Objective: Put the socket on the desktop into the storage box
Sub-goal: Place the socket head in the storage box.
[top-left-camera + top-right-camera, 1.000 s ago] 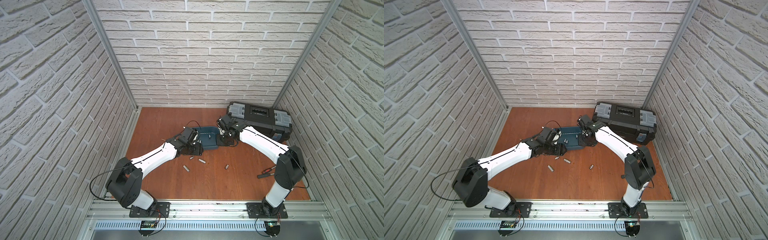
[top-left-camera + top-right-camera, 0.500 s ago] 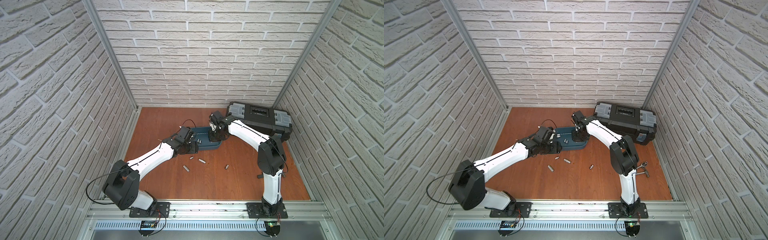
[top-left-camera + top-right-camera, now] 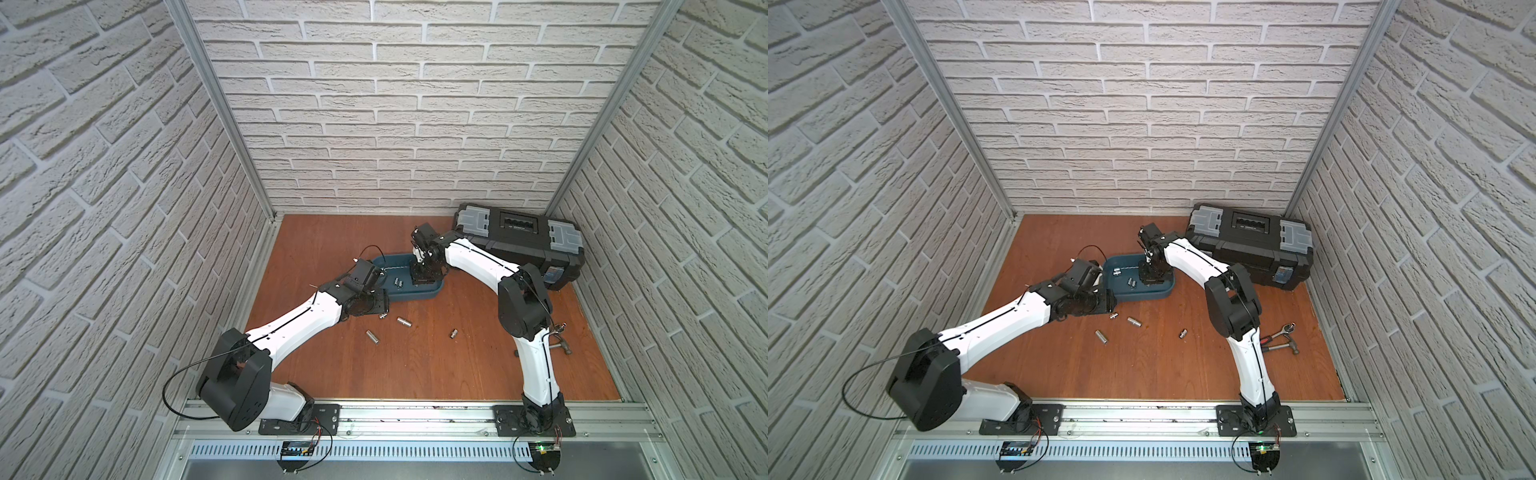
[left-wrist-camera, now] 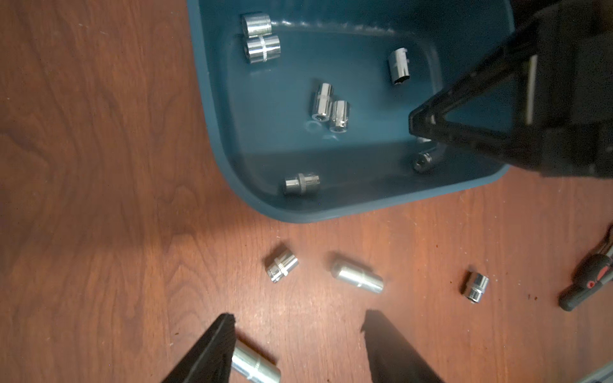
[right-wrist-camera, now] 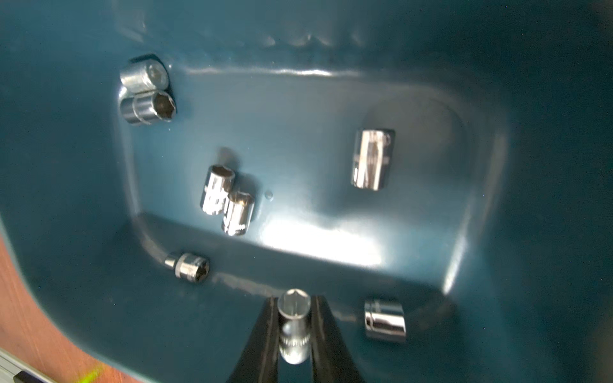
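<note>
Socket (image 5: 294, 326), pinched by right gripper (image 5: 294, 298), hangs inside the storage box (image 5: 530, 165) near its wall; left gripper (image 4: 297, 316), spread, hovers outside the rim.

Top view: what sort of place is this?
Probably a robot test booth dressed as a workshop: brick-print wall panels, left arm and right arm bolted to an aluminium rail, a black toolbox on the desktop.

black toolbox (image 3: 1250, 245): lid down, grey latches, far right corner | hammer (image 3: 1280, 347), ratchet (image 3: 1283, 330): lying together, right side | aluminium rail (image 3: 1142, 415): front edge
</note>
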Action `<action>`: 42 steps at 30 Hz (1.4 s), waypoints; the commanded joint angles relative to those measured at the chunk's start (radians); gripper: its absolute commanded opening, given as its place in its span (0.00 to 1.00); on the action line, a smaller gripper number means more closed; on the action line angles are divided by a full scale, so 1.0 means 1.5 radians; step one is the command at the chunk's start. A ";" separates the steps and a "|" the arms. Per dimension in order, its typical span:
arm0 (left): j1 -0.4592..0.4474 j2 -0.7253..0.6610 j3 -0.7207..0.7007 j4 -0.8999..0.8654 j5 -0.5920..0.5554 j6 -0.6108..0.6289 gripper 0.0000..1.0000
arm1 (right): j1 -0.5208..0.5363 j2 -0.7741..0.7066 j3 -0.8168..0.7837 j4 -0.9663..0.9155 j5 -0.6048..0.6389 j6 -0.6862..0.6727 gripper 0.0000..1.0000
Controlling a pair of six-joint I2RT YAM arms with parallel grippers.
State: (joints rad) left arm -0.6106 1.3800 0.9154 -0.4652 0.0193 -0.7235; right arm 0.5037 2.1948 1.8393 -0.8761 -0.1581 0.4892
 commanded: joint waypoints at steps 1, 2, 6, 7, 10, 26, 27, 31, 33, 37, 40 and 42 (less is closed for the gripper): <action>0.005 -0.021 -0.023 -0.004 -0.013 -0.015 0.67 | -0.002 0.024 0.029 -0.006 -0.005 -0.002 0.19; 0.005 -0.024 -0.028 -0.004 -0.013 -0.018 0.67 | -0.002 0.030 0.034 -0.006 -0.002 -0.001 0.19; 0.005 -0.042 -0.046 -0.006 -0.018 -0.026 0.67 | -0.002 0.053 0.059 -0.010 0.001 0.003 0.19; 0.006 -0.046 -0.049 -0.008 -0.020 -0.027 0.67 | -0.003 0.059 0.064 -0.012 0.001 0.004 0.19; 0.005 -0.053 -0.058 -0.014 -0.021 -0.029 0.67 | -0.003 0.069 0.078 -0.015 0.004 0.004 0.20; 0.000 -0.074 -0.095 -0.029 -0.027 -0.058 0.67 | -0.006 0.091 0.102 -0.028 0.011 0.001 0.32; -0.002 -0.074 -0.096 -0.032 -0.028 -0.060 0.67 | -0.006 0.090 0.102 -0.029 0.012 -0.001 0.35; -0.008 -0.069 -0.092 -0.047 -0.026 -0.066 0.67 | -0.006 0.075 0.101 -0.031 0.016 -0.005 0.37; -0.014 -0.064 -0.085 -0.061 -0.031 -0.070 0.66 | -0.006 0.064 0.097 -0.030 0.015 -0.005 0.37; -0.021 -0.057 -0.077 -0.080 -0.041 -0.084 0.66 | -0.004 0.033 0.079 -0.022 0.015 -0.008 0.37; -0.027 -0.053 -0.076 -0.089 -0.040 -0.093 0.66 | -0.004 0.005 0.060 -0.017 0.016 -0.008 0.38; -0.035 -0.051 -0.076 -0.096 -0.043 -0.099 0.66 | -0.003 -0.016 0.042 -0.010 0.016 -0.007 0.38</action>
State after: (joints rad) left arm -0.6491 1.2911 0.7879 -0.5777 -0.0238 -0.8490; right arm 0.4992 2.2719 1.9282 -0.9085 -0.1463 0.4889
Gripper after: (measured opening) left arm 0.661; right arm 0.377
